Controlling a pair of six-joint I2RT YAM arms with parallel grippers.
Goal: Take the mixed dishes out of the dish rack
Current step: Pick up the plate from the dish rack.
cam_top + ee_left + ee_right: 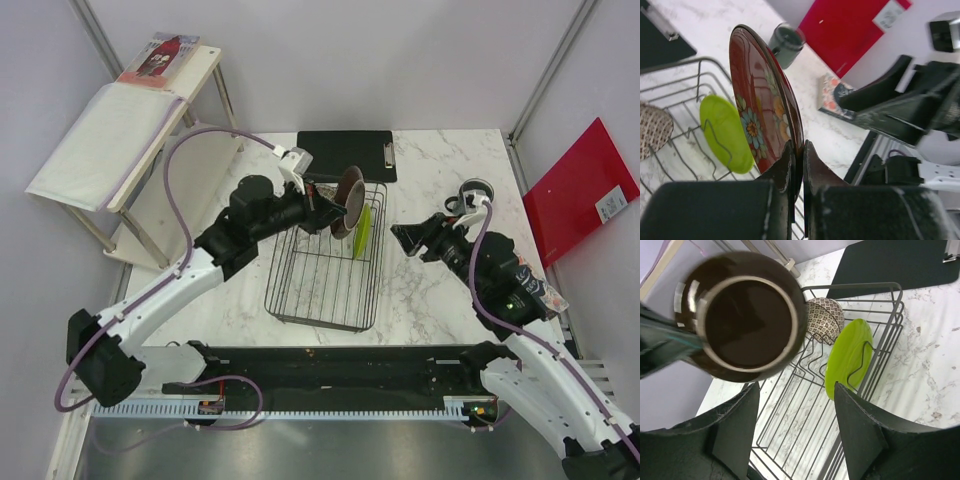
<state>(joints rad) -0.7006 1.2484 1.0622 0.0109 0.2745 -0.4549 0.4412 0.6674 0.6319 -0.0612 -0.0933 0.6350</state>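
Left hand (798,150), clenched edge-on upon the rim of the dark red patterned plate (765,95), holds it upright over the 12 o'clock end of the dish rack (320,285). Lime-green plate (363,232) stands racked at the red plate's 5 o'clock. Right hand (405,235), released and empty, hovers at the rack's 3 o'clock, facing the held plate's underside.

We count two plates, a dark red patterned plate (348,202) and a lime-green plate (364,232); one speckled bowl (826,317); one mug (786,45); one dish rack (318,287); one black clipboard (345,155).
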